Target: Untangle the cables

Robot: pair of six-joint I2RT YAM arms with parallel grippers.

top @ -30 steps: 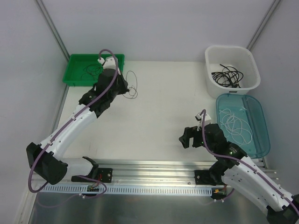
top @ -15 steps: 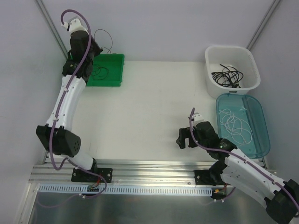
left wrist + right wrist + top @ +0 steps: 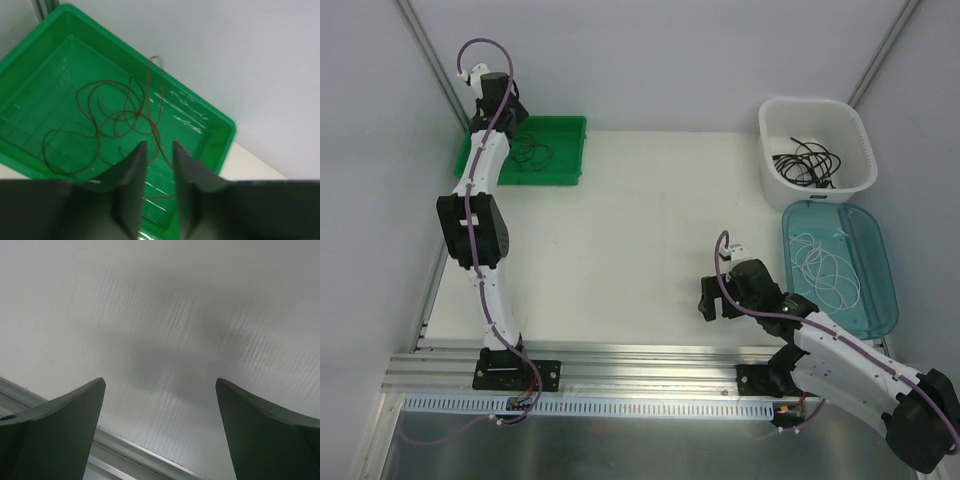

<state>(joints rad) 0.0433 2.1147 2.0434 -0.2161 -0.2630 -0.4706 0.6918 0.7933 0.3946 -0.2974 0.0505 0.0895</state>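
A thin dark cable (image 3: 530, 152) lies looped in the green tray (image 3: 575, 150) at the far left; in the left wrist view it (image 3: 115, 120) is spread over the tray floor (image 3: 220, 120), with one strand running toward my fingers. My left gripper (image 3: 510, 118) (image 3: 159, 145) hovers over the tray, jaws a narrow gap apart with nothing pinched. A bundle of black cables (image 3: 807, 160) lies in the white basket (image 3: 860, 130). A thin white cable (image 3: 825, 265) lies on the teal tray (image 3: 880, 300). My right gripper (image 3: 712, 298) (image 3: 160, 385) is wide open and empty above bare table.
The metal rail (image 3: 640, 360) runs along the table's near edge and shows in the right wrist view (image 3: 125, 450). Enclosure walls and corner posts stand close behind the green tray and the basket.
My left arm swung from the table to the far left corner, carrying the dark cable; the cable, held up half a second ago, now lies in the green tray. My right gripper sank slightly.
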